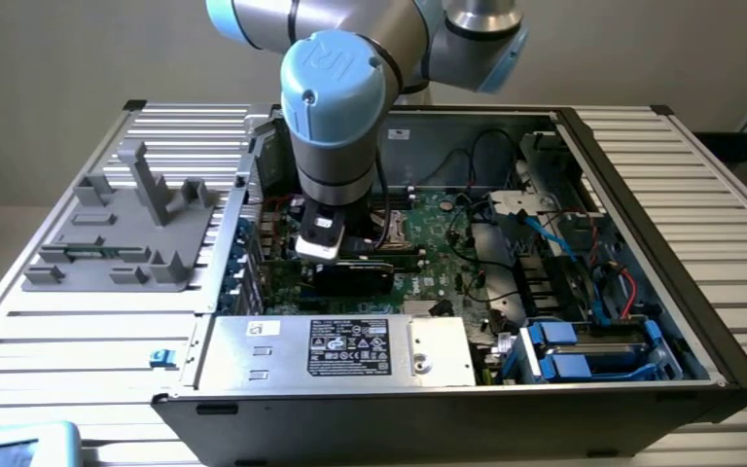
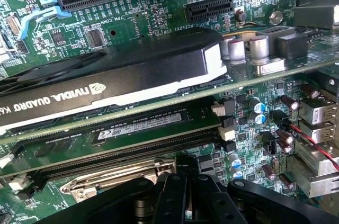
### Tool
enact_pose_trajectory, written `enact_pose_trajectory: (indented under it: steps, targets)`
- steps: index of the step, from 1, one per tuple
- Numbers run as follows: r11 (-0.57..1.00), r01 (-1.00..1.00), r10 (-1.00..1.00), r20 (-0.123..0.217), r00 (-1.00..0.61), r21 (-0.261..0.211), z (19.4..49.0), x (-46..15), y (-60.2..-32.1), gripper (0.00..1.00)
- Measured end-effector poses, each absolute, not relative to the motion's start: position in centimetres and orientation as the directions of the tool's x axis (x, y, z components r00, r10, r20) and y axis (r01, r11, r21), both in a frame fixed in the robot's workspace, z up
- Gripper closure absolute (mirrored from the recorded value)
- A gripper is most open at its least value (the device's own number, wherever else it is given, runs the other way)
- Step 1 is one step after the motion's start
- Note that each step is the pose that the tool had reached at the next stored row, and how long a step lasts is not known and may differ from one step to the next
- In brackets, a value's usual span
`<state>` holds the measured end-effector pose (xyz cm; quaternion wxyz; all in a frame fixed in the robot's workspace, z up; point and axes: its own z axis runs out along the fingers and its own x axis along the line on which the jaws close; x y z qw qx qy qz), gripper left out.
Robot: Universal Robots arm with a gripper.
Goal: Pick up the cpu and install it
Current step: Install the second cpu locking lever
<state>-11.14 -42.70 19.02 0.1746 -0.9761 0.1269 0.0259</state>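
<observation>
Already down inside the open black computer case (image 1: 685, 321), the gripper (image 2: 177, 192) fingers sit closed by the metal-framed socket (image 2: 122, 177); cpu unseen, likely light, stiff, fragile, best edge-held.

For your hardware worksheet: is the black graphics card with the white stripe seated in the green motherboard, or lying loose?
Seated. The black graphics card stands on edge across the green motherboard, its circuit board edge running straight along the board beside a memory stick.

Glossy black plastic shrouds the graphics card (image 2: 122, 70) above a green circuit board (image 2: 159, 12); bare grey sheet metal forms the computer case (image 1: 633, 195), with a matt grey plastic rack (image 1: 127, 233) alongside.
</observation>
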Motion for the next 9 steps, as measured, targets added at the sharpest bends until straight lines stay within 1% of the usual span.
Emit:
enact_pose_trajectory:
  steps: [6,9]
  targets:
    - [-0.907,-0.257,-0.239,-0.095,0.966,-0.334,19.2,-11.1,-42.9,0.89]
    - [-0.907,-0.257,-0.239,-0.095,0.966,-0.334,20.2,-11.1,-42.9,0.89]
